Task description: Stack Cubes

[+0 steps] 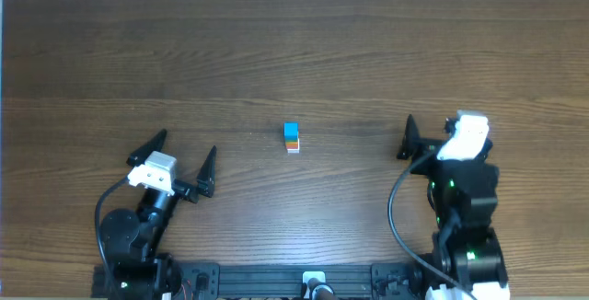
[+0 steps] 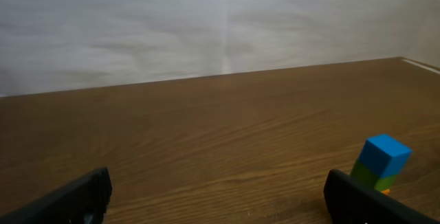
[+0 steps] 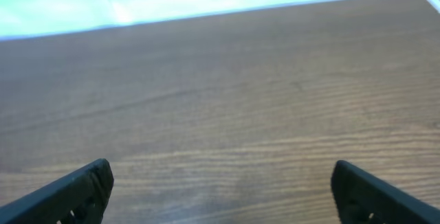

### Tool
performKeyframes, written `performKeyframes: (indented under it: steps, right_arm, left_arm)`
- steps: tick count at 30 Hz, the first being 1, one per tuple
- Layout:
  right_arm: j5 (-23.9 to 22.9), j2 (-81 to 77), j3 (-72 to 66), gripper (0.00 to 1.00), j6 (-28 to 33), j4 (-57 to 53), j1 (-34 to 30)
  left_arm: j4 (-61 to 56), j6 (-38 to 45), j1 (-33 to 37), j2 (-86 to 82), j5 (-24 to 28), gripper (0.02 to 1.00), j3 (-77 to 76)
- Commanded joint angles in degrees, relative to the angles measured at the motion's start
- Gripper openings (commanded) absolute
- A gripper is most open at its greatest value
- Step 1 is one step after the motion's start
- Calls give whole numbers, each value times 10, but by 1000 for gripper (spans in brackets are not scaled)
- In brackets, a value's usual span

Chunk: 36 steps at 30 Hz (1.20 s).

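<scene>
The left gripper (image 1: 184, 156) stands with its jaws spread wide and nothing between them. Its two dark fingers (image 2: 75, 198) frame bare wood in its own wrist view. The right gripper (image 3: 220, 196) is just as wide and also holds nothing, its fingers (image 3: 69, 193) set far apart over plain tabletop.

Both grippers sit low in the top view, near their bases, the left one angled toward the middle and the right one pointing up the table (image 1: 294, 42).

The stack of cubes (image 1: 292, 138) stands between the two grippers, well apart from each and about midway across the table. A blue cube (image 2: 385, 154) is on top with a green cube (image 2: 370, 176) directly under it. An orange band (image 1: 292, 144) shows lower in the stack from above. The stack stands upright.

A pale wall (image 2: 206, 25) rises behind the table's far edge.
</scene>
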<state>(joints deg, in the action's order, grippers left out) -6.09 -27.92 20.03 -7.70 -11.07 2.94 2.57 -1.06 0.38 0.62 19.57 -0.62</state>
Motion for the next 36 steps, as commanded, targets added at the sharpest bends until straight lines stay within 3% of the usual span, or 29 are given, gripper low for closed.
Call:
performKeyframes:
  steps: [1, 10, 22, 36]
  right_arm:
    - [18, 76, -41, 991, 1, 35, -14]
    - [17, 184, -89, 991, 1, 120, -36]
    - [17, 275, -150, 991, 1, 115, -37]
    - [17, 276, -198, 993, 1, 71, -36]
  left_arm:
    - [0, 2, -2, -3, 5, 1000, 3]
    - [0, 2, -2, -3, 5, 1000, 3]
    - [0, 2, -2, -3, 5, 1000, 3]
    - [0, 2, -2, -3, 5, 1000, 3]
